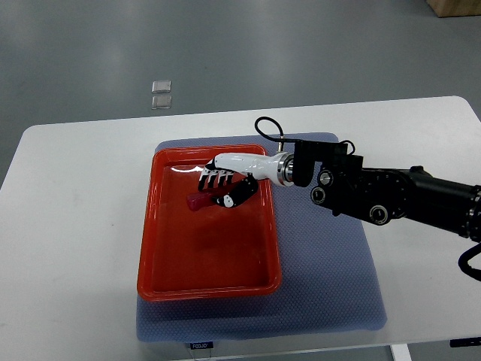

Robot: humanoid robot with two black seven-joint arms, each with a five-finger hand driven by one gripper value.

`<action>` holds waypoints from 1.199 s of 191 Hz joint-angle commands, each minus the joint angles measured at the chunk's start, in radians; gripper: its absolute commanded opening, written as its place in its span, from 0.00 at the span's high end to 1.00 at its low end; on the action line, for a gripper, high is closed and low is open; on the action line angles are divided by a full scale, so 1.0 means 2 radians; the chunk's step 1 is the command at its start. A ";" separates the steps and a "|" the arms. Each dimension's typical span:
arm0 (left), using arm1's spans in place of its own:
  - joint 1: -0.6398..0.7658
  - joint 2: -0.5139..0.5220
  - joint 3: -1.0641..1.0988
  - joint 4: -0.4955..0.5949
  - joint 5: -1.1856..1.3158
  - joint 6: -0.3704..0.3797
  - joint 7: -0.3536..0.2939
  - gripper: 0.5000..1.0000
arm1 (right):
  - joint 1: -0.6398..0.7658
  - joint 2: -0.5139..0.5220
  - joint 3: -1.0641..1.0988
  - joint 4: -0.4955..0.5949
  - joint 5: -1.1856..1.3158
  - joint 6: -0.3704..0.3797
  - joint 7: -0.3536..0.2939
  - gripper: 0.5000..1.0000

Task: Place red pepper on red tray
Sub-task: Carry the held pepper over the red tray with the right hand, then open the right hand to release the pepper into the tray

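A red tray (161, 256) lies on a blue-grey mat in the middle of the white table. My right hand (219, 185) reaches in from the right over the tray's upper part. Its white and black fingers (216, 179) curl around a dark red pepper (198, 200), whose end sticks out to the left of the hand, low over the tray floor or resting on it. Part of the pepper is hidden under the fingers. The left arm does not show.
The blue-grey mat (331, 278) extends right of and below the tray. A black cable (264, 126) loops above the wrist. Two small clear squares (161, 94) lie on the grey floor beyond the table's far edge.
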 commanded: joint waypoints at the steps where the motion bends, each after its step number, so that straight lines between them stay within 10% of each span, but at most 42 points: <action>1: 0.000 0.000 0.000 -0.001 0.000 0.000 0.000 0.00 | -0.003 0.018 -0.004 -0.015 -0.001 -0.001 0.000 1.00; 95: 0.000 0.000 -0.001 0.000 0.000 0.000 0.001 0.00 | -0.020 0.019 -0.006 -0.015 -0.005 -0.007 0.012 1.00; 168: 0.000 0.000 0.001 0.002 0.000 0.001 0.000 0.00 | -0.020 0.012 0.004 -0.014 0.004 -0.004 0.015 0.26; 229: 0.000 0.000 0.001 0.002 0.000 0.001 0.000 0.00 | -0.027 -0.010 0.148 -0.008 0.118 -0.004 0.023 0.24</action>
